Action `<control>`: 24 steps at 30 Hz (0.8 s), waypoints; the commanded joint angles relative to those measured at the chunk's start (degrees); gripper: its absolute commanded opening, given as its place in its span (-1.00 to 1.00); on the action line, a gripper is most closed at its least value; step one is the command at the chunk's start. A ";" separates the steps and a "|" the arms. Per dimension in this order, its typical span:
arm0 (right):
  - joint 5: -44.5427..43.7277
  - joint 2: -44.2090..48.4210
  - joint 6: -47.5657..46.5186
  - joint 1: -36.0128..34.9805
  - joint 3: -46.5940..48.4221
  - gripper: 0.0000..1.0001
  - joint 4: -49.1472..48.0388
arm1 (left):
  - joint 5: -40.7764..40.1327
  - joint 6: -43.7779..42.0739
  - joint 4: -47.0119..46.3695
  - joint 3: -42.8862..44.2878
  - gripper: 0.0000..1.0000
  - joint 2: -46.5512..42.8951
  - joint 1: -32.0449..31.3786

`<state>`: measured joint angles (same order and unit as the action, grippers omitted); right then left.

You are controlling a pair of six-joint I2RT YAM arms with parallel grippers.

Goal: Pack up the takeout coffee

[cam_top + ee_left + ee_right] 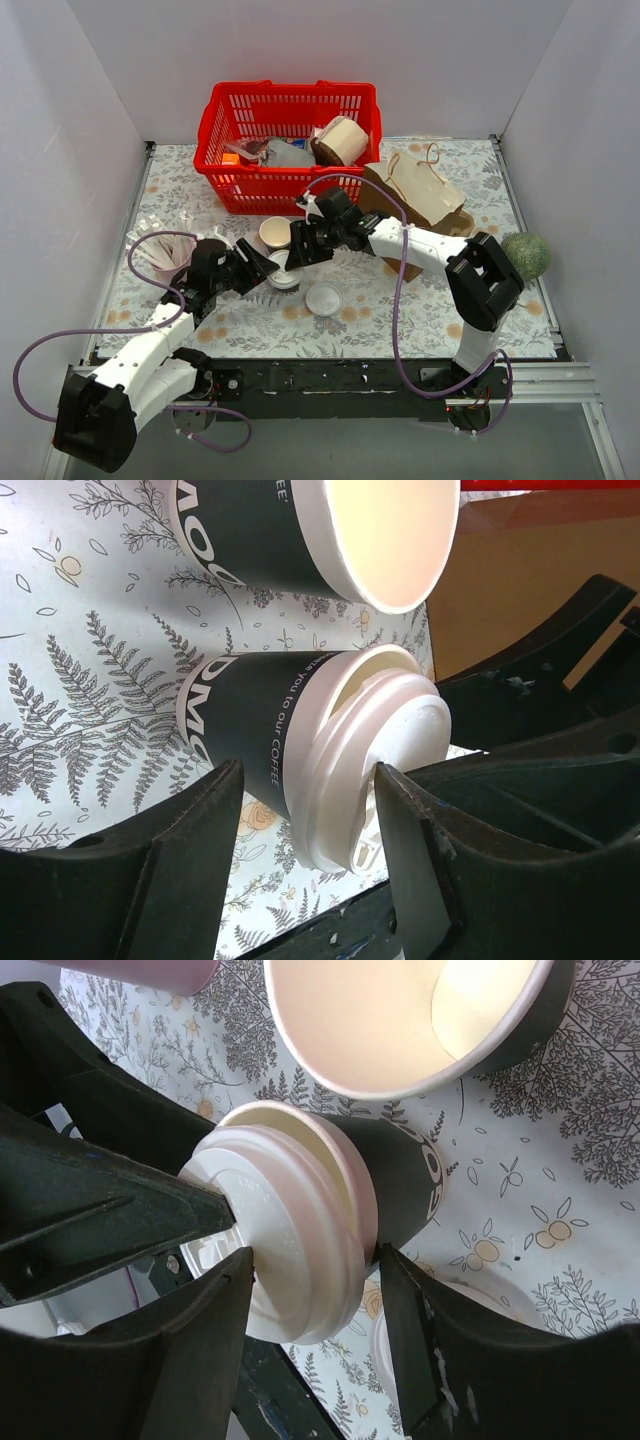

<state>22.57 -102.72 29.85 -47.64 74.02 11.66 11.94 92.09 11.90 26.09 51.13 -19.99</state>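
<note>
Lidded coffee cup on the table, both grippers around it.

The loose white lid (323, 298) lay nearest the arm bases, flat on the patterned table (430, 310). Just beyond it stood the coffee cup (284, 279), its lid sitting crooked. The left gripper (266, 268) had its jaws apart, one finger at the dark wall and one at the lid top. The right gripper (298, 256) had its jaws set either side of the lid rim. Whether either one was clamped on the cup could not be told. The open cup (275, 232) stood just behind, and the brown paper bag (420, 195) lay further right. The red basket (290, 130) sat at the far edge.
</note>
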 commanded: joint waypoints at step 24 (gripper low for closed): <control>-2.97 -1.70 1.71 1.23 3.23 0.22 2.75 | -4.03 1.34 4.18 3.61 0.33 1.69 0.04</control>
<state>22.15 -104.40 33.58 -46.83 74.61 12.03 10.72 94.72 12.58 26.81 53.15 -19.99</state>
